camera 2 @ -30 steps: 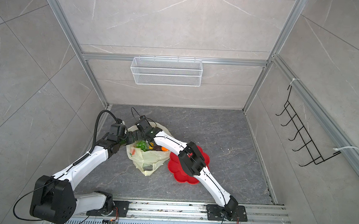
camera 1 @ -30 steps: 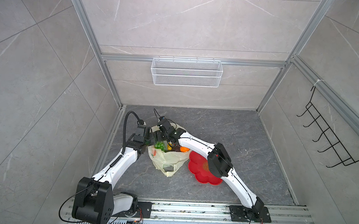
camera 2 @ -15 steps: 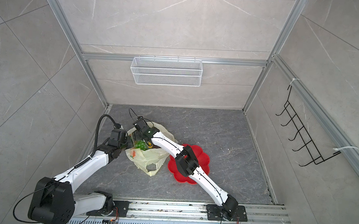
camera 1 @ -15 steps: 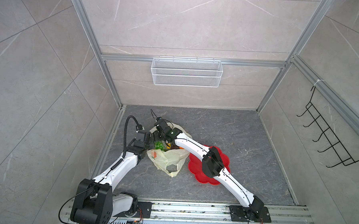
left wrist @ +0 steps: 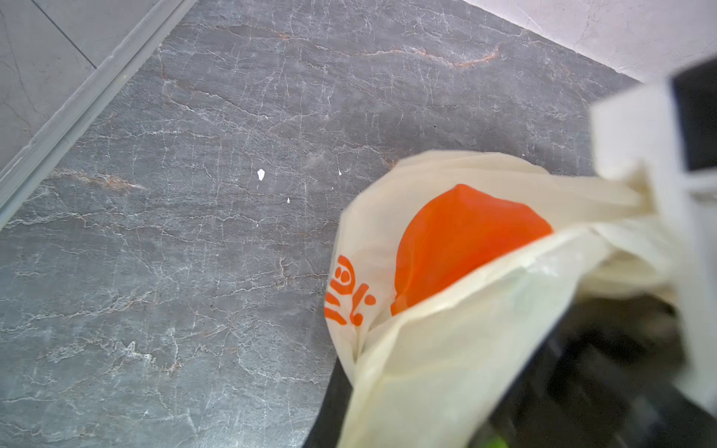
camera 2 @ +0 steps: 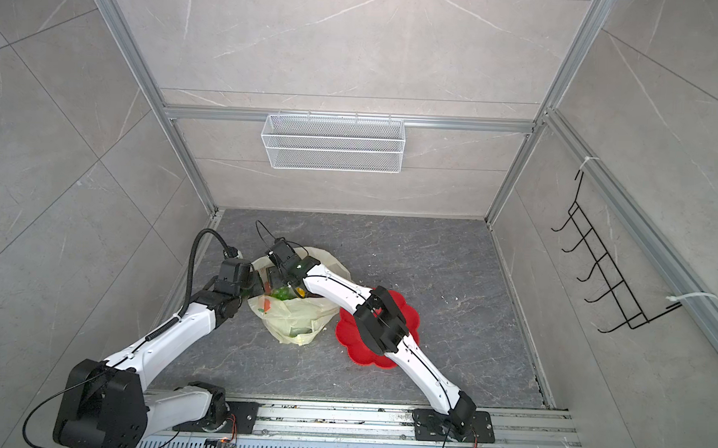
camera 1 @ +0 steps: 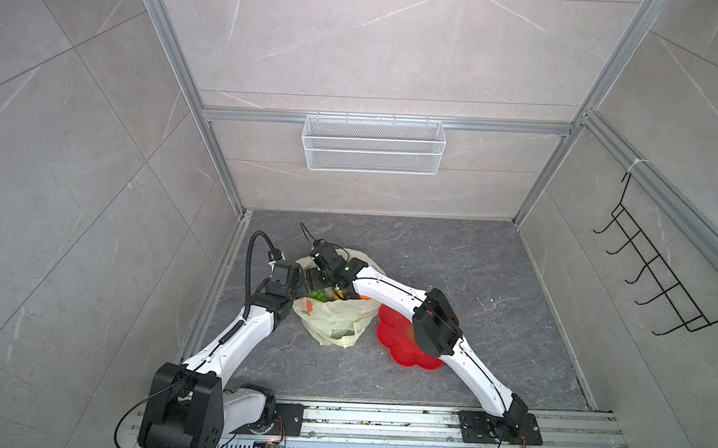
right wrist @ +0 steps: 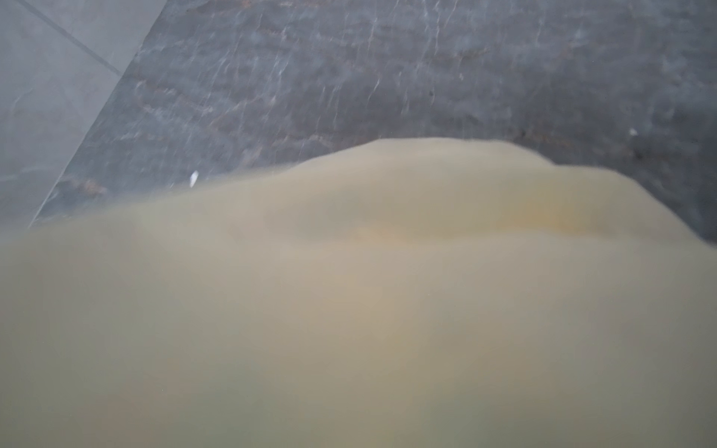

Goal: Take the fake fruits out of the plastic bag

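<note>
One dark stone desk (camera 1: 472, 259) carries everything. The plastic bag (camera 1: 336, 322) slumps on it directly under both tools, its mouth turned up towards them. It looks thin, limp and almost weightless, so it will likely crumple, cling and drag along if a fruit snags on it.

The left tool (camera 1: 302, 281) is closed on the plastic bag's rim on its own side, and the left wrist view shows film pulled taut towards it. That rim, or a handle, seems the best place to hold the bag, since it is away from the fruits.

The right tool (camera 1: 319, 278) reaches down into the mouth. Film covers its wrist camera and both top views hide the jaws, so I cannot tell whether it is open or gripping.

A red dish (camera 1: 394, 332) lies back along the right tool's arm, beside the bag.

The fake fruits (camera 1: 319, 295) sit inside the bag just beneath the right tool; green and yellow ones show. They look light, hard, glossy and slippery, so each is best taken across its middle, clear of the film.
</note>
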Motion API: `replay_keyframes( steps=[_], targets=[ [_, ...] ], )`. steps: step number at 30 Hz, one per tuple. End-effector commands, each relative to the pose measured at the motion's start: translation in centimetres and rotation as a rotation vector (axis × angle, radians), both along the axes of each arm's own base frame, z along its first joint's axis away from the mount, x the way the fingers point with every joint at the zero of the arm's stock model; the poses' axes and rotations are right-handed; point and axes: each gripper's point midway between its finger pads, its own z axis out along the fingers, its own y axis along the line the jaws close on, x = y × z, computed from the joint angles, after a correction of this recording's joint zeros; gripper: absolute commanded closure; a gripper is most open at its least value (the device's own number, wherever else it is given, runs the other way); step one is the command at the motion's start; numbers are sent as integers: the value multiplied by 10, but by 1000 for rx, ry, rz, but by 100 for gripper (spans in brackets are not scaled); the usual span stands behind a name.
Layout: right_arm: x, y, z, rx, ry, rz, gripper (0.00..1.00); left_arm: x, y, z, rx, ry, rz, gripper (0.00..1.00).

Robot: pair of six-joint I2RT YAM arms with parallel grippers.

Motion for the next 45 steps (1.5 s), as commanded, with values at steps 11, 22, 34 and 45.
replay_keyframes(
  steps=[11, 22, 34, 45],
  targets=[
    [-38, -37, 71, 113, -102, 15, 28, 2, 3, 7, 4, -16, 22, 100],
    [-70, -88, 99, 120, -110, -4, 29, 4, 1, 3, 3, 2, 13, 100],
    [-85, -175, 116, 131, -91, -138, 29, 5, -7, 2, -25, 13, -16, 100],
    [-103, -281, 87, -155, -175, -361, 29, 5, -7, 2, -25, 14, -17, 100]
  ],
)
